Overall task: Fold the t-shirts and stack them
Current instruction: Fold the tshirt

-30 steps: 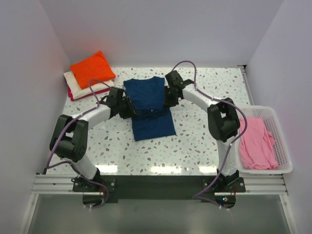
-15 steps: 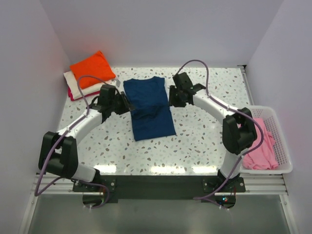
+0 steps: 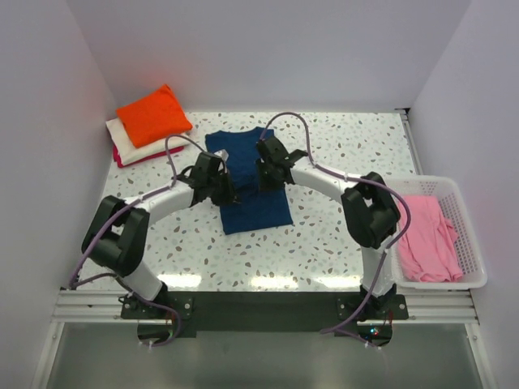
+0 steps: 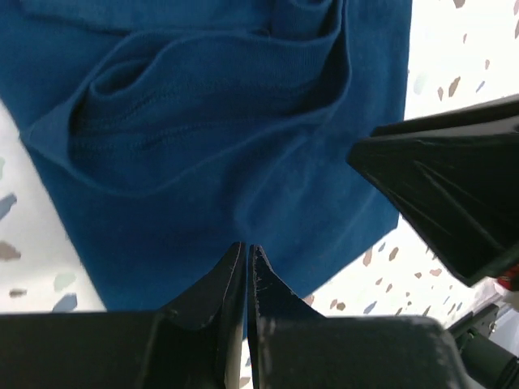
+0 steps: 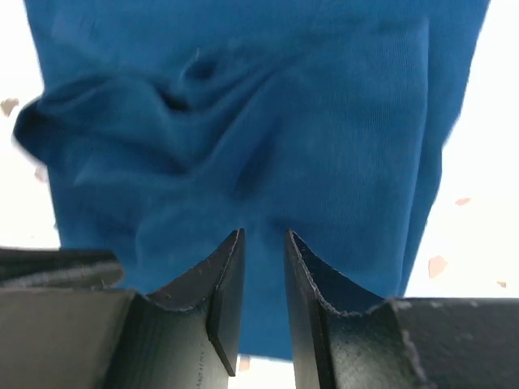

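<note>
At the far left corner of the tabletop (image 3: 340, 146) stands the finished stack: the orange t-shirt (image 3: 154, 113) on top, a cream t-shirt (image 3: 166, 146) under it, and a magenta edge (image 3: 122, 159) at the bottom.

The left pincer (image 3: 217, 185) hangs over the left border of the navy t-shirt (image 3: 255, 207), about at the middle of its length. In the left wrist view its jaws are pressed almost together, with only a thin slit. I cannot tell if a fold of cloth is caught between them.

The navy t-shirt lies in the middle of the tabletop, between the two arms. Its long axis runs from the far side toward the robot. The near half lies flat, and the part around the pincers is wrinkled. I think the coming move is a fold across this axis, so both arms must work together, each on its own border.

The right pincer (image 3: 269, 172) is over the right part of the same shirt, opposite the left one and a little farther. Its jaws are spread a little, with the cloth below them and nothing visibly pinched.

At the right edge stands the white basket (image 3: 442, 284). It holds one crumpled pink t-shirt (image 3: 426, 239), nearer to the right arm.
</note>
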